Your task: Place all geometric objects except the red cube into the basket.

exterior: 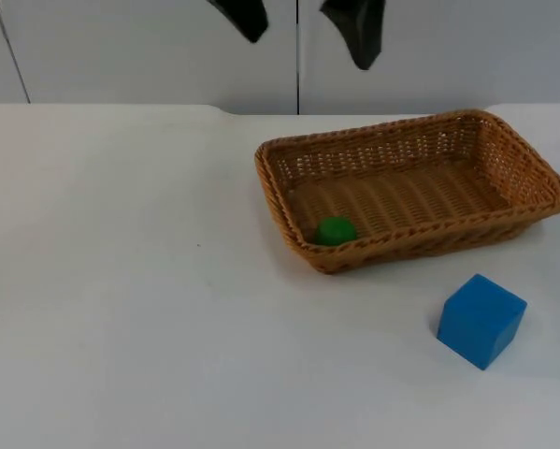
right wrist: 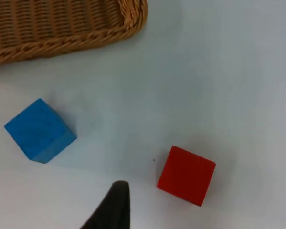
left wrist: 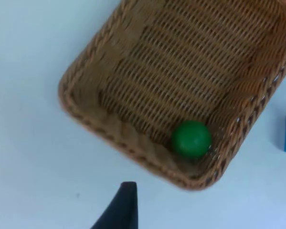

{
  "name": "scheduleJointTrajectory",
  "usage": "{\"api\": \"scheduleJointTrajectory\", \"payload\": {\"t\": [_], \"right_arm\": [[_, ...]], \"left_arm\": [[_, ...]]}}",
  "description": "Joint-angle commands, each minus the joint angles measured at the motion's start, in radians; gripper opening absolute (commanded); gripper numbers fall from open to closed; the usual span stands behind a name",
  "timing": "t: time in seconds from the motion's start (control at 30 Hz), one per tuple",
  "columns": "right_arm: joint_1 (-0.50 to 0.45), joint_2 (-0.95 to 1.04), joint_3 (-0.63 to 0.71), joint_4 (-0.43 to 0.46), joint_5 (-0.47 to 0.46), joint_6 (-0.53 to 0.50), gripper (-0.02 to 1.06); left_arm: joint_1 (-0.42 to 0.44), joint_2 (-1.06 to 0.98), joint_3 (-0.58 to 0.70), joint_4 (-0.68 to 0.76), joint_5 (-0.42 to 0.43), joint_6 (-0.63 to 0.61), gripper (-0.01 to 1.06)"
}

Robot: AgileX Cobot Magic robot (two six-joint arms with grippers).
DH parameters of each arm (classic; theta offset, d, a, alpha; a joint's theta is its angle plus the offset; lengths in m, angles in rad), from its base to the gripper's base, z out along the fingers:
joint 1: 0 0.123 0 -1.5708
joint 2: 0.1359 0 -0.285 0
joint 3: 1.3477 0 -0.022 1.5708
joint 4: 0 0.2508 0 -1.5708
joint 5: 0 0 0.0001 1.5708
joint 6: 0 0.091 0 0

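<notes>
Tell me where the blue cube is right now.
In the top view the blue cube sits on the white table, just in front of the basket near its right end; the right wrist view shows the red cube nearby.

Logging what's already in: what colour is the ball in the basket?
Green; the ball lies in a corner of the basket, best seen in the left wrist view.

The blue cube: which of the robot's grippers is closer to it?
Right. The left gripper hangs high at the wall, above the basket, and the blue cube lies beyond it; the right gripper hangs further right.

open table around blue cube
</notes>
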Motion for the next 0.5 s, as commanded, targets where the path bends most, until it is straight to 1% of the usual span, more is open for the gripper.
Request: {"api": "scheduleJointTrajectory", "payload": {"t": [0.0, 0.03, 0.07, 0.1, 0.13, 0.17, 0.27, 0.3, 0.47], "right_arm": [[-0.006, -0.001, -0.004, 0.0, -0.011, 0.001, 1.05], [-0.006, -0.001, -0.004, 0.0, -0.011, 0.001, 1.05], [-0.006, -0.001, -0.004, 0.0, -0.011, 0.001, 1.05], [-0.006, -0.001, -0.004, 0.0, -0.011, 0.001, 1.05], [-0.006, -0.001, -0.004, 0.0, -0.011, 0.001, 1.05], [-0.006, -0.001, -0.004, 0.0, -0.011, 0.001, 1.05], [-0.006, -0.001, -0.004, 0.0, -0.009, 0.001, 1.05], [-0.006, -0.001, -0.004, 0.0, -0.009, 0.001, 1.05], [-0.006, -0.001, -0.004, 0.0, -0.003, 0.001, 1.05]], "left_arm": [[0.0, -0.053, 0.073, 0.039, -0.033, -0.036, 1.05], [0.0, -0.061, 0.1, 0.039, -0.041, -0.04, 1.05], [0.0, -0.102, 0.189, 0.043, -0.08, -0.046, 1.05], [0.005, -0.131, 0.24, 0.05, -0.109, -0.048, 1.05], [0.005, -0.131, 0.24, 0.05, -0.109, -0.048, 1.05], [0.013, -0.156, 0.302, 0.05, -0.129, -0.056, 1.05], [0.067, -0.252, 0.476, 0.046, -0.198, -0.081, 1.05], [0.067, -0.252, 0.476, 0.046, -0.198, -0.081, 1.05], [0.224, -0.414, 0.714, 0.023, -0.223, -0.081, 1.05]]}}
